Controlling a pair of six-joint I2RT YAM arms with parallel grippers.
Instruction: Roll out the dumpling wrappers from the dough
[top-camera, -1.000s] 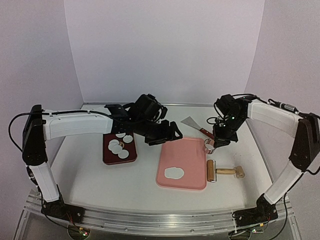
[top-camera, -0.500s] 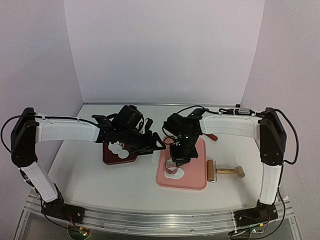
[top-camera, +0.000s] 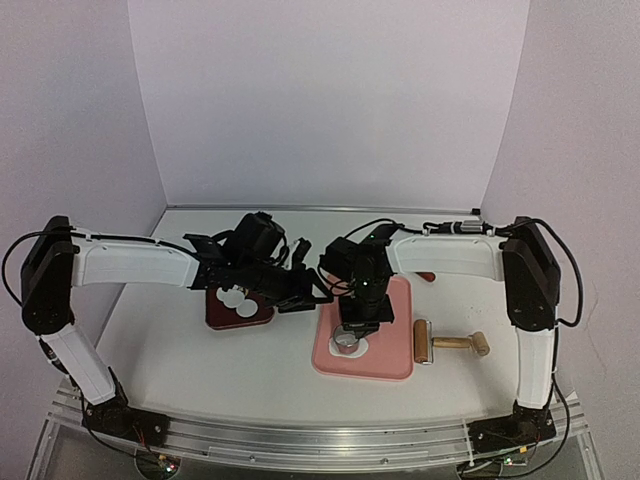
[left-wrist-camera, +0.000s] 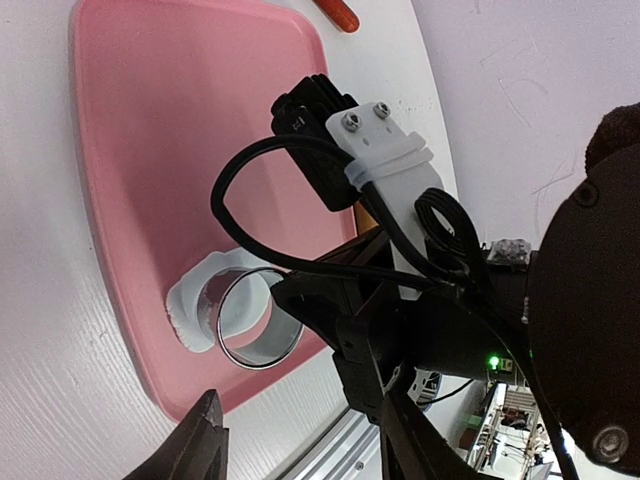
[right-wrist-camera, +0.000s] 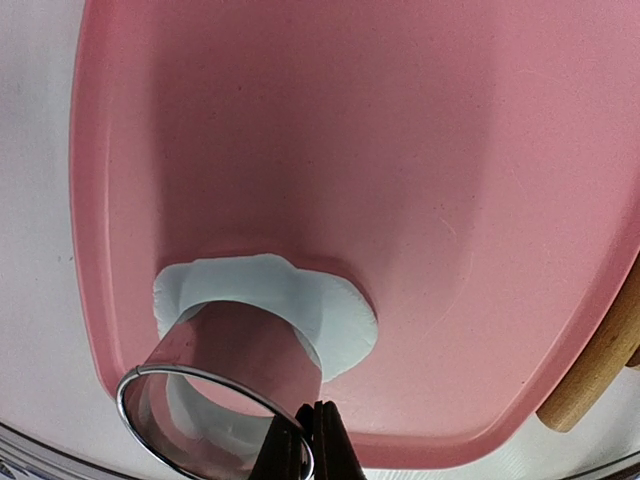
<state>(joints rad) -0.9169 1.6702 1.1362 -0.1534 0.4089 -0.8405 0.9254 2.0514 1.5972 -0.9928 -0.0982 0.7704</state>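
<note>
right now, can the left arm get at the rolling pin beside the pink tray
Probably not. The rolling pin lies right of the pink tray, and the right gripper, shut on the ring cutter over the dough, stands between it and the left gripper.

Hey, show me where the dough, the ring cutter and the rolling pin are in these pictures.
dough (right-wrist-camera: 335, 315): right wrist view, on its flattened right edge.
ring cutter (right-wrist-camera: 235, 355): right wrist view, on its shiny side wall.
rolling pin (top-camera: 424, 342): top external view, on the wooden roller.
</note>
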